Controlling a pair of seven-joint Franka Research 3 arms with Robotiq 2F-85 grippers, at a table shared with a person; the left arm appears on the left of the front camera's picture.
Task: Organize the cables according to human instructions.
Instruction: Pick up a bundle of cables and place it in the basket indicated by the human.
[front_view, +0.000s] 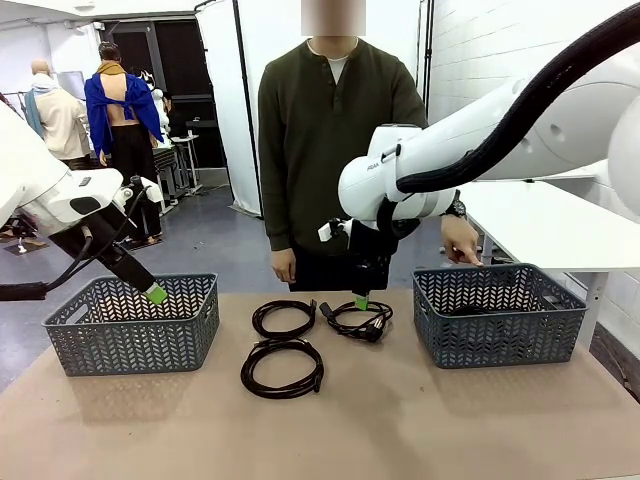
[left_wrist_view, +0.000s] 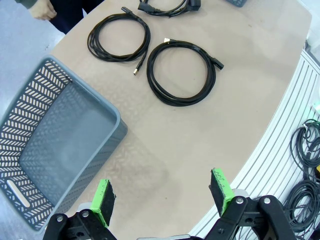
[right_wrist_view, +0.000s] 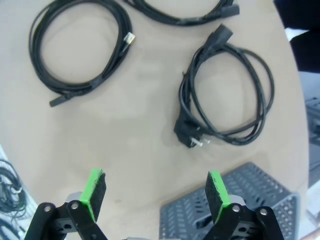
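Observation:
Three black coiled cables lie mid-table: one at the far left (front_view: 283, 335), one nearer me (front_view: 280, 392), and one with a chunky plug (front_view: 372, 331) on the right. My right gripper (front_view: 360, 300) hangs open well above the table near the plug cable (right_wrist_view: 265, 100). Its wrist view looks down on that cable past the green pads (right_wrist_view: 93, 192), with nothing between them (right_wrist_view: 155, 194). My left gripper (front_view: 155, 293) hovers open beside the left basket (front_view: 130, 322). Its jaws (left_wrist_view: 162, 192) stand wide over bare table, with two coils (left_wrist_view: 95, 47) (left_wrist_view: 155, 85) farther off. The human's hand (front_view: 462, 243) reaches down to the right basket's far rim.
Two grey lattice baskets stand on the table, the right one (front_view: 497, 313) with something dark inside. The left basket (left_wrist_view: 55, 150) sits beside my left fingers. A white table (front_view: 560, 225) stands behind on the right. The near half of the tabletop is free.

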